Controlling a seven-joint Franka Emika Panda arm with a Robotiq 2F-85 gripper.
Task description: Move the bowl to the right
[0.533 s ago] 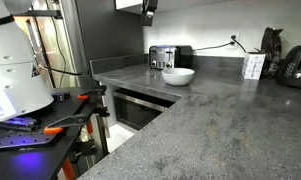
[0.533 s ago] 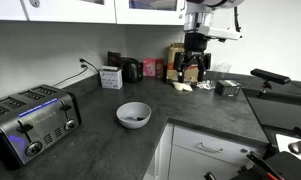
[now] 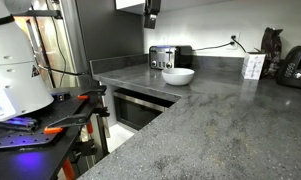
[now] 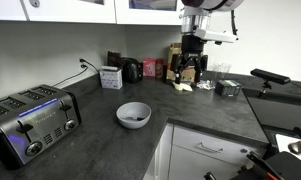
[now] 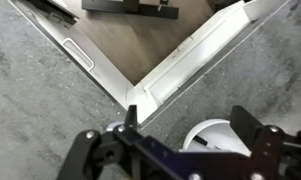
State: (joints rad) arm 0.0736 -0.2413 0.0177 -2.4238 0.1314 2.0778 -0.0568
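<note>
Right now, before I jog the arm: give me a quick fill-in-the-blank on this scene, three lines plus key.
1. The bowl on the counter is ___ in colour.
2. The appliance nearest the bowl is a black-and-silver ___.
3. The hand hangs high above the counter, touching nothing, with its jaws ___.
Missing words: white; toaster; open.

the plain white, round, shallow bowl [image 3: 177, 75] [image 4: 133, 114] is sitting upright, showing in both exterior views, on the dark speckled countertop [image 4: 100, 150]. it is standing apart from the toaster [image 4: 30, 120], with something dark showing inside.
</note>
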